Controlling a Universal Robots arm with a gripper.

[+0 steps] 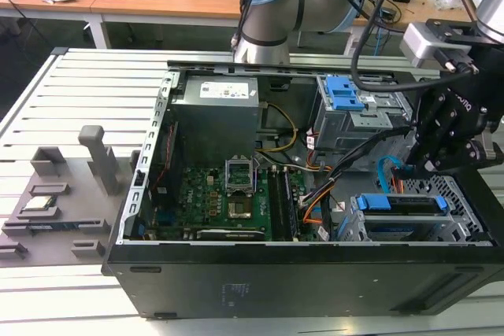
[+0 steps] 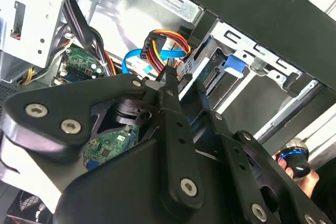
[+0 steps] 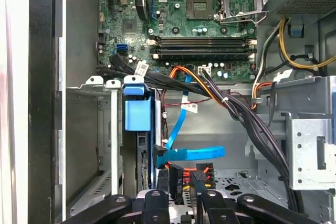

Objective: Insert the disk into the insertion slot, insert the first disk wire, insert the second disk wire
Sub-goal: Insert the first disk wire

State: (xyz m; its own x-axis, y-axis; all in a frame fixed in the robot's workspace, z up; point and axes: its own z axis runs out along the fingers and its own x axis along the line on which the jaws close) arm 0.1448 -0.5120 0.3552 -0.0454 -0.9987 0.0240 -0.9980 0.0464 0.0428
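Observation:
The disk (image 1: 402,204), in its bright blue carrier (image 3: 138,113), sits inside the insertion slot (image 1: 465,194), a perforated silver cage at the exterior view's lower right. A blue flat wire (image 3: 189,154) loops to a black plug resting against the disk's edge. My gripper (image 3: 181,195) hangs just over that edge, shut on a black connector (image 3: 181,178) with red, yellow and black wires (image 2: 163,43). In the exterior view the gripper (image 1: 413,167) is above the cage's far end. The blue wire (image 2: 135,59) and the carrier (image 2: 233,66) also appear in the second wrist view.
A larger grey cage with blue latches (image 1: 346,108) stands behind the slot. A thick black cable bundle (image 3: 252,124) runs beside my gripper. The motherboard (image 1: 228,198) and power supply (image 1: 216,112) fill the case's other half. Grey fixtures (image 1: 47,194) lie on the slatted table.

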